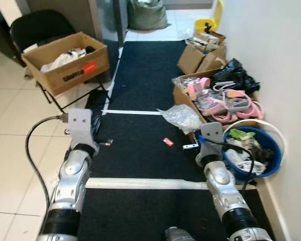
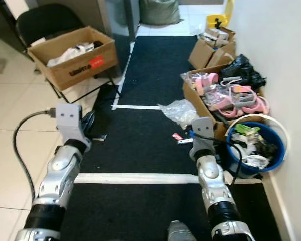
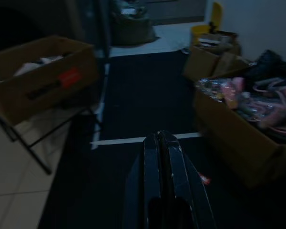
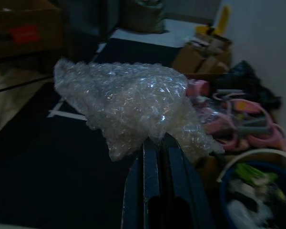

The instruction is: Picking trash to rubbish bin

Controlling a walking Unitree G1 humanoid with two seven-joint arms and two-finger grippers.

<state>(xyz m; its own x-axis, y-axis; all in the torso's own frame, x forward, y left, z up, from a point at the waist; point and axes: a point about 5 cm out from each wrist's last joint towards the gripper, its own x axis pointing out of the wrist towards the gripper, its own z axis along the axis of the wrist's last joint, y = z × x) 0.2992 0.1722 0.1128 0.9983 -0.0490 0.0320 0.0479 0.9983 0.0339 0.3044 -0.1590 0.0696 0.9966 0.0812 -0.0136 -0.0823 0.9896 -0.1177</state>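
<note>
The right gripper [image 4: 157, 143] is reaching for a crumpled wad of clear bubble wrap [image 4: 133, 102], its two black fingers [image 4: 148, 176] pressed together just short of the wad's lower edge. In the head views that same wad [image 1: 180, 118] is sitting out in front of the right arm, on the black carpet runner [image 1: 140, 135], just beside the open cardboard box of pink plastic items [image 1: 218, 98].

The step looks like the reach: the trash is not yet gripped and the right gripper is going toward it. The likely bin is the round blue plastic tub with a white handle [image 1: 271, 143], low against the white wall [image 1: 286, 60] on the robot's right and already holding scraps.

The left gripper [image 3: 163, 143] is pointing forward over the runner with its fingers closed and nothing between them; it seems idle.

Next move calls for reaching the wad and gripping it, then swinging the right arm to the right and a bit back until the wad is over the tub's opening, then parting the fingers. The wrap is light and springy, so it could catch on the rim or drift out.

A small red scrap [image 1: 168, 142] is lying on the runner, near the wad, probably the next pick. A second cardboard box of white rubbish [image 1: 65, 63] is resting on a black folding chair [image 1: 37, 27] to the left.
</note>
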